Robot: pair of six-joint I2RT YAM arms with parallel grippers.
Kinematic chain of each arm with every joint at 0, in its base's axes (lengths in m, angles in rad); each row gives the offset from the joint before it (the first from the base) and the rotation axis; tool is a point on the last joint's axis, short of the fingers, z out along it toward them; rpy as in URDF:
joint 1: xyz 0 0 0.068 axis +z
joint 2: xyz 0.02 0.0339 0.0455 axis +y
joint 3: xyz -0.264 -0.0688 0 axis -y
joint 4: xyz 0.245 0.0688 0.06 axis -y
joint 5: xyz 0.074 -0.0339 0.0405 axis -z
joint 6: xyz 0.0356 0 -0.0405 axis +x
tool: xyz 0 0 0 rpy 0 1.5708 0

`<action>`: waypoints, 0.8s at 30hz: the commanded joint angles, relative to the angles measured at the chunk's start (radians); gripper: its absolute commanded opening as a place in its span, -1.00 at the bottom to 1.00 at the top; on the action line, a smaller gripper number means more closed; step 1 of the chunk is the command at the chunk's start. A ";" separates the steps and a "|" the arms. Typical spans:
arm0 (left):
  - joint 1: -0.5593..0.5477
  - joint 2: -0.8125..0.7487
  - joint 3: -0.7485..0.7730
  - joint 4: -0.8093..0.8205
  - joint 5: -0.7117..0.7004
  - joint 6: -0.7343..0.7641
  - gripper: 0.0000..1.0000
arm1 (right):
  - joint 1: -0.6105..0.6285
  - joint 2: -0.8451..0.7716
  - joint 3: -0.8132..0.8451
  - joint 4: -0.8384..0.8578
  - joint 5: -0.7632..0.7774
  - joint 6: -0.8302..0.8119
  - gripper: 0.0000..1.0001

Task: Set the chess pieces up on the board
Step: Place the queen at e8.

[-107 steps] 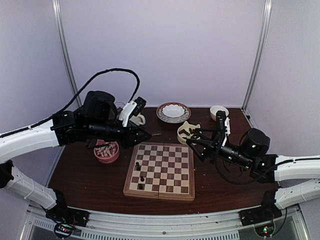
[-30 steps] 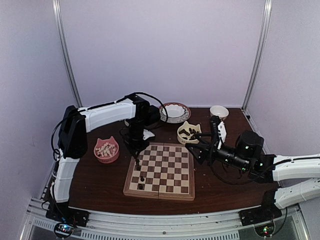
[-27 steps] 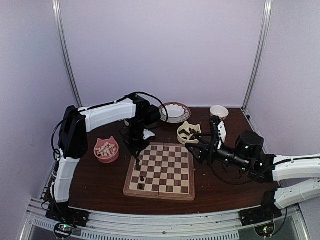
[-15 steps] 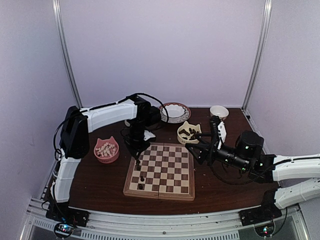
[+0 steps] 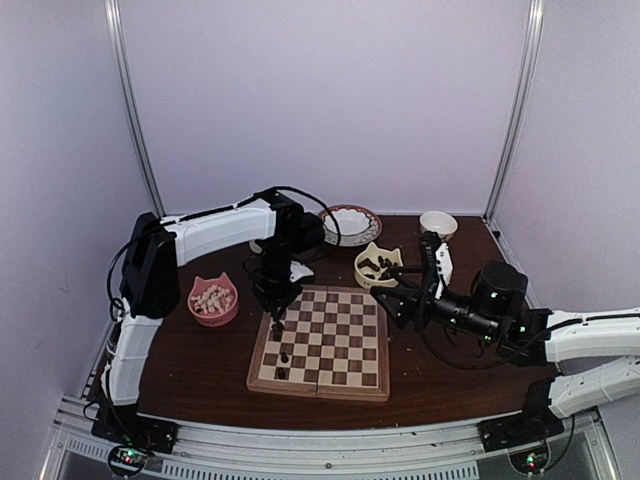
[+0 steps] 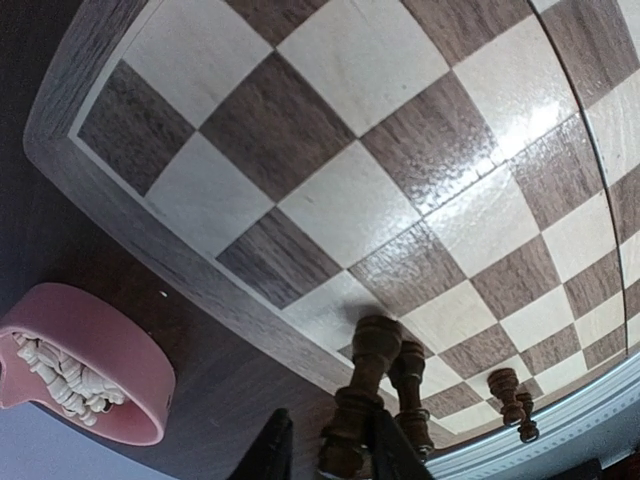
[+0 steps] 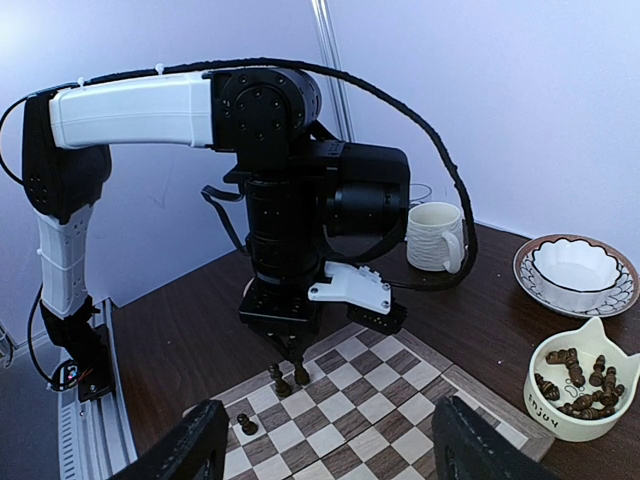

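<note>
Finding: the task is at an early stage. The chessboard point(image 5: 335, 345) lies open and flat at the middle of the table point(image 5: 190, 365), and nearly all of its squares are bare. In the left wrist view I count four dark pieces point(image 6: 408, 385) standing upright along the board's left edge. That count includes the one at my left claw point(image 6: 330, 455), which hangs straight down over that edge. This turned piece point(image 6: 362, 375) stands between the two fingers with its foot on or just above a square. A thin gap shows on one side of it, and the claw is opening to let it go. My right claw point(image 7: 335, 452) hovers at the board's far right corner with its fingers wide apart and nothing between them. Outstanding: the remaining dark pieces lie heaped in the cream cat-shaped bowl point(image 7: 560, 415) just beyond that corner. The pale pieces point(image 5: 212, 297) are all in the pink bowl point(image 6: 100, 350) on the table beside the board's left edge, and none is on a square. My assessment is that only a small share of one colour is placed. The other colour has not been started. Whether the placed pieces sit on their proper squares is too fine to judge here.
</note>
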 commanded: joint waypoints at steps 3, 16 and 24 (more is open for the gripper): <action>-0.008 0.016 0.043 -0.026 0.012 0.011 -0.30 | 0.001 -0.004 -0.008 0.020 -0.010 -0.006 0.47; -0.009 0.016 0.042 -0.026 0.045 0.012 -0.42 | 0.001 -0.006 -0.011 0.023 -0.010 -0.006 0.47; -0.010 0.019 0.038 -0.025 0.057 0.013 -0.41 | 0.001 -0.007 -0.011 0.023 -0.010 -0.006 0.46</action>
